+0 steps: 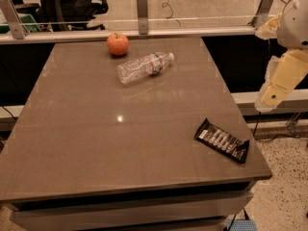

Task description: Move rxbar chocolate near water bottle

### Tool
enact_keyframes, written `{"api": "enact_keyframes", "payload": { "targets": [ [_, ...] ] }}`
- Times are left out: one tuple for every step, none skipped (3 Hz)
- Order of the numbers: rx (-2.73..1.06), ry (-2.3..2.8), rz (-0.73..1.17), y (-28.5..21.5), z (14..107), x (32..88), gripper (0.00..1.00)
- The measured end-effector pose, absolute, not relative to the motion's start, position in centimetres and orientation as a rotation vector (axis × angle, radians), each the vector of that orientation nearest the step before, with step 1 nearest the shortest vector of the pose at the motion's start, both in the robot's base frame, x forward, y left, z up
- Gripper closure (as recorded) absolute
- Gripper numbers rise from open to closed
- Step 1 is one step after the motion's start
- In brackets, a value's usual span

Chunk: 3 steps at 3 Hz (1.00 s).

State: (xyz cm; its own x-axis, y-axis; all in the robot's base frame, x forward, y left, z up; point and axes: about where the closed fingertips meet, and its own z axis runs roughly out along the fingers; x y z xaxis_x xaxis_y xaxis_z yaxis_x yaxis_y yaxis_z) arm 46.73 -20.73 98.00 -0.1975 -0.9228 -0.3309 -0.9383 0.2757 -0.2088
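The rxbar chocolate (222,140), a flat black wrapper with white lettering, lies near the front right corner of the brown table (96,138). The water bottle (145,66), clear with a white cap and a reddish-blue label, lies on its side near the table's far edge. My gripper (270,96) hangs off the table's right side, above the floor, to the upper right of the bar and touching nothing. It holds nothing that I can see.
An orange-red apple (117,44) sits just left of the bottle at the far edge. A glass barrier with metal posts (141,5) runs behind the table. Speckled floor (284,196) lies to the right.
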Motion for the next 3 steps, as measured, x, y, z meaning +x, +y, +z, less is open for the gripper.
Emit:
{"api": "enact_keyframes", "payload": {
  "targets": [
    [-1.618, 2.168, 0.167, -18.6, 96.6, 46.7, 0.0],
    [-1.57, 2.2, 0.226, -16.6, 94.0, 45.0, 0.0],
    [-1.557, 2.203, 0.221, -15.6, 91.5, 43.2, 0.0]
  ]
}}
